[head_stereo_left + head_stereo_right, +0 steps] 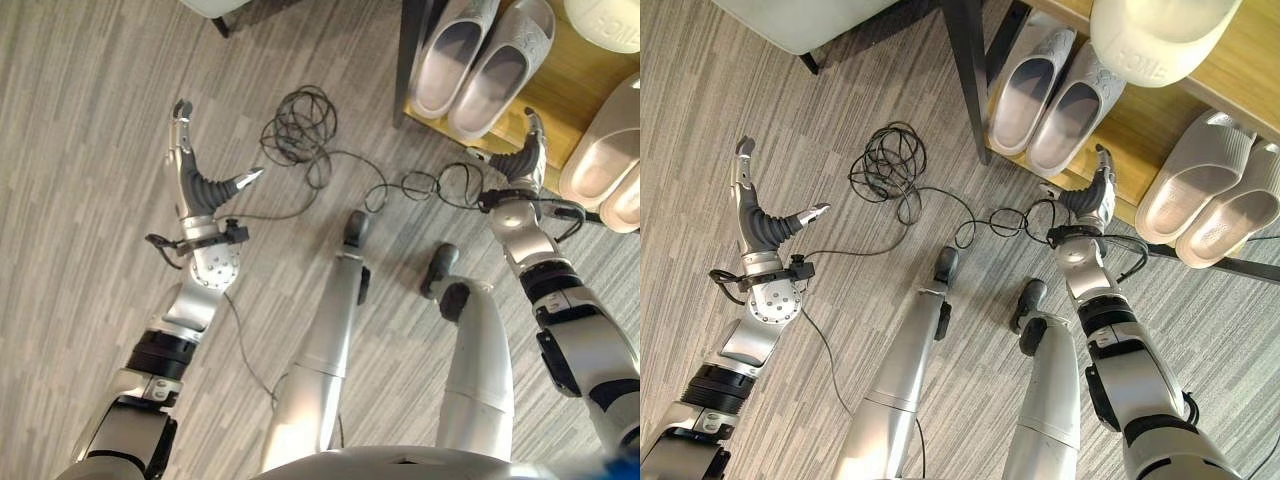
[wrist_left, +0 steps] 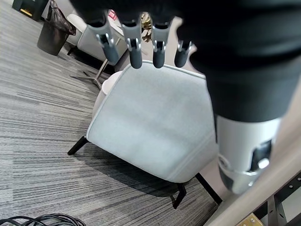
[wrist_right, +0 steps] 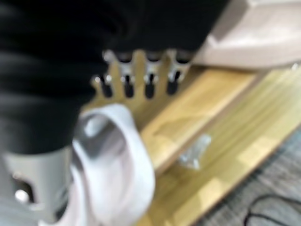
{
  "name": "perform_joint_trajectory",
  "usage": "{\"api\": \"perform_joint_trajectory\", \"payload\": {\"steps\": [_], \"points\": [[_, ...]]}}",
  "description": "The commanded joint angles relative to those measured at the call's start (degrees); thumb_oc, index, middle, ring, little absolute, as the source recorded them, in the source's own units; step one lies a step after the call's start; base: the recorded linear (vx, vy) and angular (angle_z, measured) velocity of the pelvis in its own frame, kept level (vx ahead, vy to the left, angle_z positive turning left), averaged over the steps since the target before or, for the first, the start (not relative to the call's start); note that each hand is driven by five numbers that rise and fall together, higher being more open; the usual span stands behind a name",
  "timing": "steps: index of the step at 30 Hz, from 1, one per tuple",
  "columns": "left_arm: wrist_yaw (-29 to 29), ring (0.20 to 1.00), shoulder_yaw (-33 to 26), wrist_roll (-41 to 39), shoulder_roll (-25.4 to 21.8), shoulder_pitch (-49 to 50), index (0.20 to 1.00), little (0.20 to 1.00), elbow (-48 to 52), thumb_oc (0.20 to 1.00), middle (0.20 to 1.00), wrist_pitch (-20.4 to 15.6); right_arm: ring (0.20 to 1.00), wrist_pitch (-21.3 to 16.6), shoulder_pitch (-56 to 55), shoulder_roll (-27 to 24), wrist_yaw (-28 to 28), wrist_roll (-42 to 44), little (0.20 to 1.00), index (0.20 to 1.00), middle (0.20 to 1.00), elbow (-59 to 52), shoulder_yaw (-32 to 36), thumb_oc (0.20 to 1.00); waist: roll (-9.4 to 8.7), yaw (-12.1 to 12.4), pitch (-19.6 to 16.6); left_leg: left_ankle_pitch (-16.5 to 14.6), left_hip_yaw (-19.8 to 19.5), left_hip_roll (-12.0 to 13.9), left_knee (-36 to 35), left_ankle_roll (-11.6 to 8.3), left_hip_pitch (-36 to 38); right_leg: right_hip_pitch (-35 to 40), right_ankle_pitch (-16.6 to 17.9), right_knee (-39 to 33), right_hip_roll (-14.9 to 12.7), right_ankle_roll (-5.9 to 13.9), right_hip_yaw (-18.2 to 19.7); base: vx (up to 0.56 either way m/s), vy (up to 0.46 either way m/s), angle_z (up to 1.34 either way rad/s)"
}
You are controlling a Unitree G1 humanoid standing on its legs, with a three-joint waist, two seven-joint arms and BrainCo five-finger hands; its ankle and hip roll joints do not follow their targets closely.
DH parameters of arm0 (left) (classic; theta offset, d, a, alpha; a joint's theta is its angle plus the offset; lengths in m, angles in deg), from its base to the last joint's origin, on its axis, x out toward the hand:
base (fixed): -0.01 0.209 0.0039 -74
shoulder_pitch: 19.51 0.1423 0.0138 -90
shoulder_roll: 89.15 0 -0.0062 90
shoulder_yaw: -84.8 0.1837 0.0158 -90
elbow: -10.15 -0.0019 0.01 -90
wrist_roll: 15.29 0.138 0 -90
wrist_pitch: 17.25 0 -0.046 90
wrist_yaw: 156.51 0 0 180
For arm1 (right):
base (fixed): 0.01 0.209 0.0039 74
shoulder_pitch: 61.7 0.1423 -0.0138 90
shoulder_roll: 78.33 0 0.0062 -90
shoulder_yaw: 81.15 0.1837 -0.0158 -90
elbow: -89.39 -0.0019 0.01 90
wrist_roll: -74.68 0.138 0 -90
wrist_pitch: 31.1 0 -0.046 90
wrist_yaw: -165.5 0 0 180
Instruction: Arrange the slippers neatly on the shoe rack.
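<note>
- your right hand (image 1: 1092, 195), fingers straight and empty, sits just beside the grey slipper pair (image 1: 1045, 92), whose long axes run into the shoe rack (image 1: 1120, 130).
- your left hand (image 1: 760, 215) is relaxed open, well apart.

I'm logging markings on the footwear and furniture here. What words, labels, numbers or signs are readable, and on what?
Cream foam slipper on the upper shelf of the wooden shoe rack: raised lettering, partly cut off, not readable with confidence.
Red-and-white sign behind the light grey upholstered chair: too small to read.
Pale grey slippers on the lower shelf: no markings visible.
</note>
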Motion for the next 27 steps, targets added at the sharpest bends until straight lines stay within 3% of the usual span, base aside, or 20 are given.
{"api": "perform_joint_trajectory", "payload": {"steps": [1, 18, 19, 22, 23, 24, 25, 26, 27], "points": [[-2.0, 1.0, -3.1, 2.4, 0.8, 1.3, 1.0, 1.0, 0.4, 1.0, 1.0, -1.4, 1.0, -2.5, -4.8, -1.4, 1.1, -1.1, 1.0, 1.0, 1.0, -7.1, 2.3, 1.0, 2.21, 0.4, 1.2, -3.6, -0.7, 1.5, -5.3, 0.77, 2.6, 4.4, -0.4, -5.6, 0.9, 3.85, 3.4, 0.0, 0.0, 0.0], [3.5, 1.0, -4.6, -0.6, 4.7, 7.8, 1.0, 1.0, -2.9, 1.0, 1.0, -0.5, 1.0, -2.3, -26.2, 2.4, -9.5, -2.6, 1.0, 1.0, 1.0, -17.1, 0.0, 1.0, 0.19, -3.4, 1.0, -2.0, -0.2, 3.9, -12.0, -0.12, 15.6, 17.3, 1.8, -13.9, 1.5, 3.45, 2.7, -0.02, -0.008, -0.03], [4.3, 1.0, -4.6, -0.8, 5.2, 12.0, 1.0, 1.0, -1.0, 1.0, 1.0, -1.2, 1.0, -2.5, -31.1, 3.1, -11.3, -1.8, 1.0, 1.0, 1.0, -15.8, -0.4, 1.0, -0.47, -3.6, 0.4, -1.5, -0.2, 4.0, -14.7, -0.42, 20.3, 22.0, 2.3, -17.2, 1.8, 3.6, 2.2, 0.0, -0.037, -0.02], [5.3, 1.0, -5.2, -0.9, 4.8, 14.8, 1.0, 1.0, -0.2, 1.0, 1.0, -1.7, 1.0, -2.7, -34.8, 2.9, -12.9, -2.1, 1.0, 1.0, 1.0, -17.3, -0.5, 1.0, -1.08, -3.8, 0.2, -1.2, -0.3, 4.2, -16.7, -0.6, 24.8, 26.8, 2.7, -19.6, 2.1, 3.67, 1.7, -0.02, -0.015, 0.01], [5.9, 1.0, -4.9, -1.3, 4.8, 15.6, 1.0, 1.0, -1.8, 1.0, 1.0, -2.0, 1.0, -3.0, -37.7, 1.8, -14.5, -3.2, 1.0, 1.0, 1.0, -19.2, -0.4, 1.0, -1.65, -4.2, 0.3, 1.0, -0.1, 4.2, -18.5, -0.55, 27.4, 29.4, 4.8, -21.9, 2.2, 3.49, 1.2, 0.04, -0.036, 0.0], [6.7, 1.0, -5.2, -1.9, 4.8, 16.2, 1.0, 1.0, -1.7, 1.0, 1.0, -2.2, 1.0, -2.9, -39.0, 1.5, -15.2, -3.5, 1.0, 1.0, 1.0, -19.5, -0.5, 1.0, -1.95, -4.4, -0.2, -0.8, 0.0, 4.3, -18.8, -0.61, 29.7, 31.8, 3.3, -22.3, 2.4, 3.8, 1.3, 0.0, 0.0, 0.0], [6.8, 1.0, -5.3, -1.9, 4.8, 16.3, 1.0, 1.0, -1.5, 1.0, 1.0, -2.2, 1.0, -2.9, -39.1, 1.5, -15.2, -3.5, 1.0, 1.0, 1.0, -19.6, -0.5, 1.0, -1.91, -4.4, 0.1, -0.7, -0.1, 4.3, -19.1, -0.61, 30.3, 32.4, 3.4, -22.5, 2.4, 3.8, 1.3, 0.0, 0.0, 0.0], [7.8, 1.0, -5.1, -1.5, 4.2, 17.0, 1.0, 1.0, 0.1, 1.0, 1.0, -2.2, 1.0, -2.8, -40.7, 1.2, -16.0, -4.1, 1.0, 1.0, 1.0, -19.9, -0.3, 1.0, -2.01, -4.5, 0.4, 1.3, 0.2, 4.3, -20.4, -0.61, 31.5, 33.9, 5.3, -24.2, 2.3, 3.6, 0.7, -0.07, -0.004, 0.02], [9.8, 1.0, -4.5, -1.2, 3.2, 18.2, 1.0, 1.0, 1.7, 1.0, 1.0, -2.7, 1.0, -2.9, -42.5, 1.0, -17.1, -4.2, 1.0, 1.0, 1.0, -19.9, -0.3, 1.0, -2.31, -4.8, 0.2, 1.5, 0.2, 4.2, -21.8, -0.69, 35.1, 37.6, 5.5, -26.3, 2.5, 3.72, 0.5, -0.05, -0.008, 0.05]]}}
